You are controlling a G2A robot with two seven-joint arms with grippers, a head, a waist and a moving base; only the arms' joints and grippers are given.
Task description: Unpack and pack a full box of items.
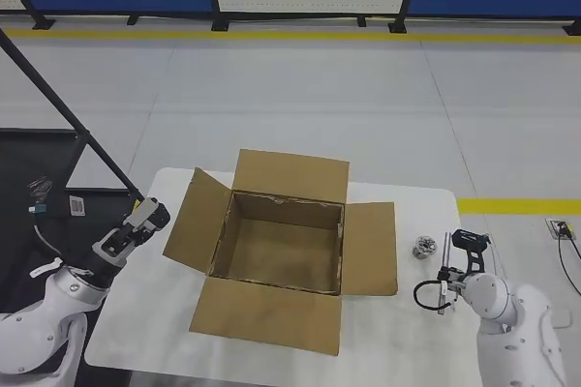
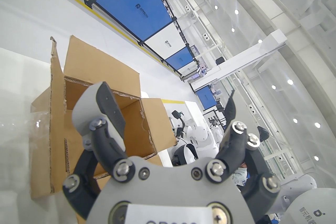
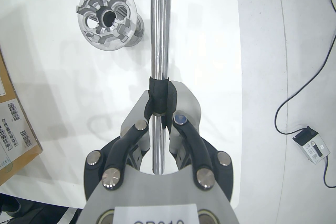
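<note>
An open cardboard box (image 1: 281,247) stands in the middle of the white table (image 1: 421,334), its four flaps folded out and its inside bare. My right gripper (image 3: 160,99) is shut on a polished steel rod (image 3: 160,12) just above the table, to the right of the box; in the top view the rod (image 1: 445,259) shows near this gripper (image 1: 443,285). A grey metal hub part (image 3: 109,17) lies on the table beside the rod, and the hub part (image 1: 424,247) sits close to the box's right flap. My left gripper (image 2: 168,104) hangs open at the table's left end, facing the box (image 2: 99,93).
A black cable and a small adapter (image 3: 311,145) lie on the floor past the table's right edge. A dark frame and black cloth (image 1: 29,184) stand left of the table. The box's right flap with labels (image 3: 13,120) lies near my right gripper.
</note>
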